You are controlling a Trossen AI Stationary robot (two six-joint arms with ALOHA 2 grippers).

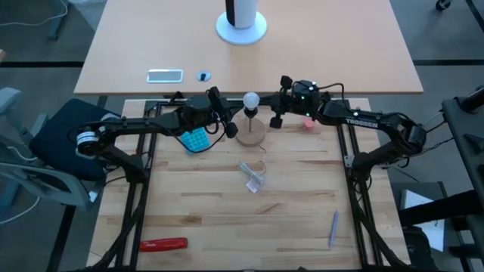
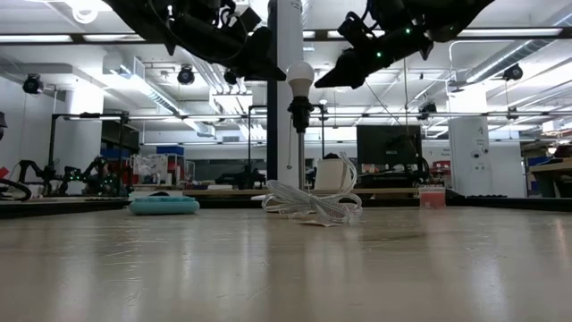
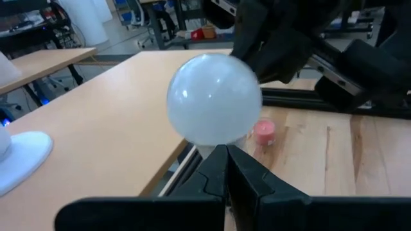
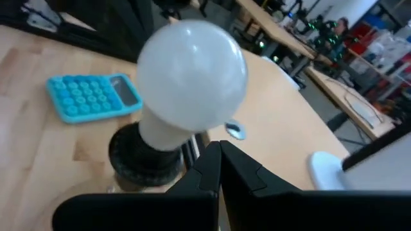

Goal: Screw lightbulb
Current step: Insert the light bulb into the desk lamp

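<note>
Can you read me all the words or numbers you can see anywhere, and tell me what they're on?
"TROSSEN" in white letters on the right arm.
Blue calculator: its keys are too small to read.
Red tool near the table's front edge: no readable writing.
Nothing else is readable.

— Where is the small white globe lightbulb (image 1: 250, 99)?

— Upright, globe on top, its neck down in a black socket (image 4: 142, 156) above the round wooden disc (image 1: 251, 133) near the table's far edge.

— Its look?

— Smooth, matte white, unlit, narrowing to a white neck; the screw base is hidden inside the socket.
</note>
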